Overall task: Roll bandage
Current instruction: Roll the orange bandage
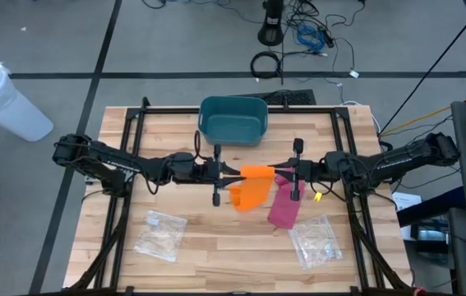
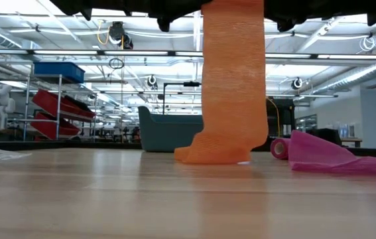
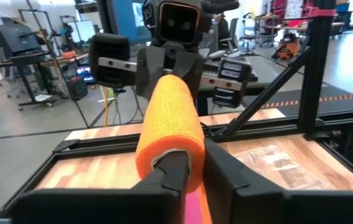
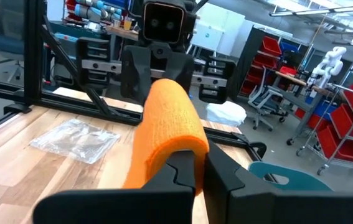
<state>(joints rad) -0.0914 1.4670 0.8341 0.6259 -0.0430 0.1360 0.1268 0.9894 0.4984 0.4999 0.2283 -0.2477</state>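
I've got the orange bandage [image 1: 253, 185] strung up between both arms, mid-tabletop [image 1: 216, 255], just in front of the teal bin [image 1: 233, 120]. My left claw [image 3: 185, 163] is pinched narrow on one end of the rolled part, and my right claw [image 4: 195, 160] is clamped shut on the other end. The roll sits level between them while the loose tail hangs down and bunches on the wood. A pink bandage [image 1: 283, 205] lies just beside that tail, with two clear bags [image 1: 160, 234] nearer the front edge.

The step, as I judge it, is winding the tail up onto the roll. To do it well I want both wrists turning together at one rate, keeping the roll level and the strip lightly taut so the layers stack square. The risk is the tail dragging the pink one along.
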